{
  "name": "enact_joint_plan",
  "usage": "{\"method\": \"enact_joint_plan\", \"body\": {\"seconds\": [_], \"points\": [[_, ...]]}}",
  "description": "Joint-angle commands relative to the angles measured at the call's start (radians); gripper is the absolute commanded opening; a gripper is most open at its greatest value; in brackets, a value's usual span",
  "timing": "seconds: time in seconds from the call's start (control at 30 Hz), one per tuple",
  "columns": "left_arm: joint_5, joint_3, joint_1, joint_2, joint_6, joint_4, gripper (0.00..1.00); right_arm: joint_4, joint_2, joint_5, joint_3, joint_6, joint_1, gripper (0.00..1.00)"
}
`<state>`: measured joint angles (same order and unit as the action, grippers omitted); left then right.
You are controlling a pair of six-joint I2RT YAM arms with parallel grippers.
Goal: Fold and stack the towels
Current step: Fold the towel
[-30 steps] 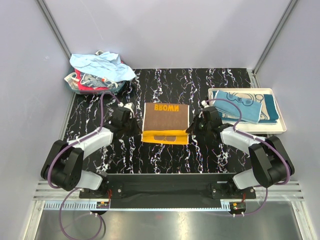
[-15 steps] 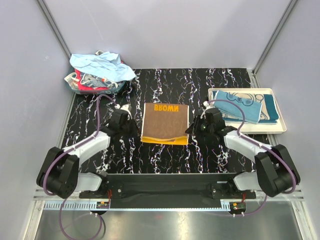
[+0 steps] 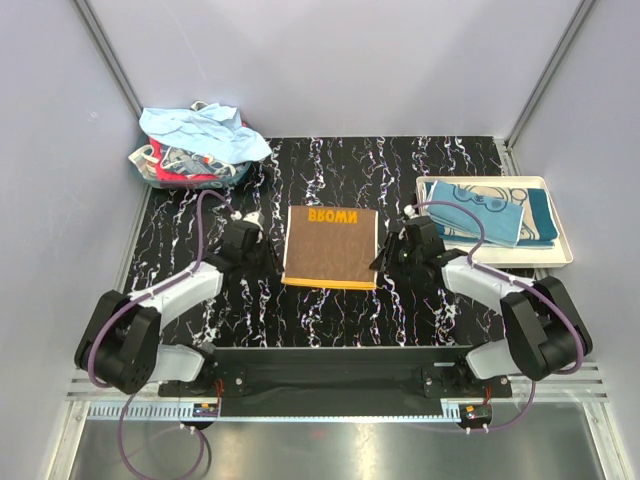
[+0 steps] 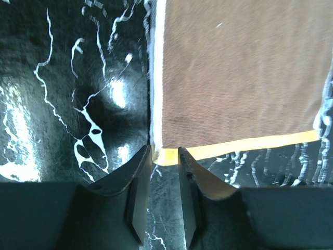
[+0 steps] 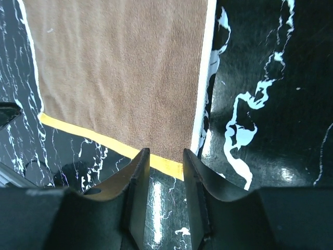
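Narrowly parted and clasping nothing, the left gripper (image 4: 163, 151) and right gripper (image 5: 165, 153) are poised at the near corners of the brown towel (image 3: 330, 247), laid folded on the table (image 3: 430, 160) — flanked by a crumpled towel heap (image 3: 195, 145) far left and a tray (image 3: 560, 257) of folded towels (image 3: 480, 212) at right.

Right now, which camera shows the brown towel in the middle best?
The top external view: the whole brown towel lies flat there, with orange lettering at its far edge. The left wrist view shows only its near part with the yellow strip, and the right wrist view only the near part too.
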<state>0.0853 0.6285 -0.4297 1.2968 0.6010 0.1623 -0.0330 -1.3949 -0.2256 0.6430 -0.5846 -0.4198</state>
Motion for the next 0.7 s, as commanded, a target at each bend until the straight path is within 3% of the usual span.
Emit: {"method": "enact_joint_plan", "body": {"seconds": [0.0, 0.17, 0.33, 0.5, 0.67], "points": [[-0.036, 0.042, -0.004, 0.033, 0.006, -0.047, 0.33, 0.024, -0.015, 0.022, 0.001, -0.027, -0.022, 0.38], [-0.082, 0.183, -0.003, 0.117, 0.014, -0.043, 0.36, -0.04, -0.039, 0.13, 0.092, -0.017, -0.02, 0.38], [-0.072, 0.423, 0.017, 0.261, -0.001, -0.043, 0.36, -0.136, -0.16, 0.215, 0.329, 0.037, -0.007, 0.37], [0.095, 0.666, 0.039, 0.479, -0.076, -0.063, 0.33, -0.169, -0.367, 0.163, 0.61, 0.048, 0.032, 0.3], [0.155, 0.85, 0.065, 0.677, -0.112, -0.032, 0.27, -0.197, -0.61, 0.063, 0.829, 0.023, 0.038, 0.22]]}}
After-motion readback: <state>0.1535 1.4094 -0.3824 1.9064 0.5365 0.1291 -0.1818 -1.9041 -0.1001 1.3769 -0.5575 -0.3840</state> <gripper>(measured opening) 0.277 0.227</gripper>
